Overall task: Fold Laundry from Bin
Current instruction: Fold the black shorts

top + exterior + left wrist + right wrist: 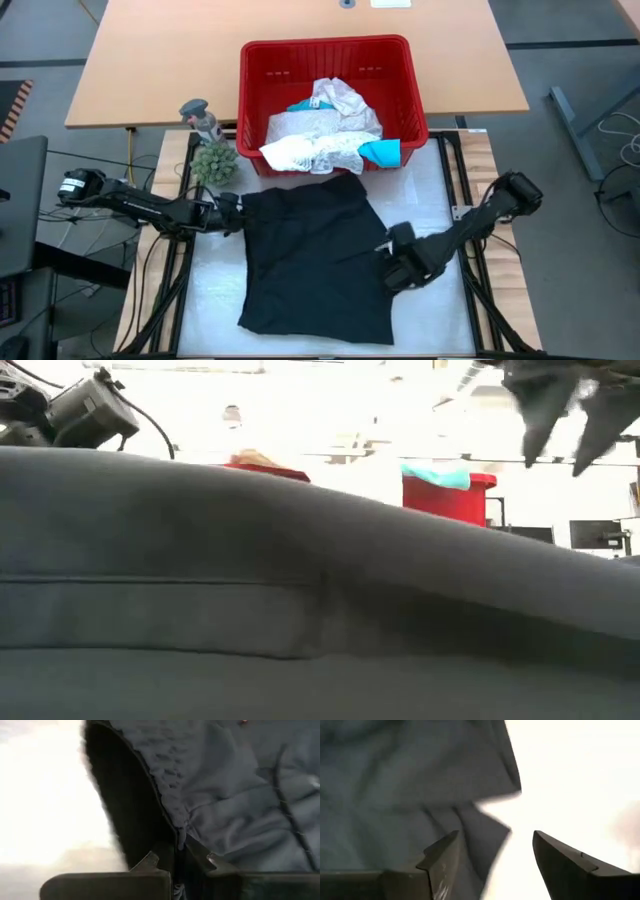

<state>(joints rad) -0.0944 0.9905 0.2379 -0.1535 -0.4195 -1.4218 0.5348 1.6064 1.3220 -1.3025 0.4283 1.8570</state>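
my left gripper [176,855] pinches the black garment's [310,255] corner; right gripper [495,852] hovers wide open, well above its edge. i'd grip there before lifting evenly.

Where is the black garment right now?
In the high view, the black garment lies spread on the table between both hands, just in front of the red bin.
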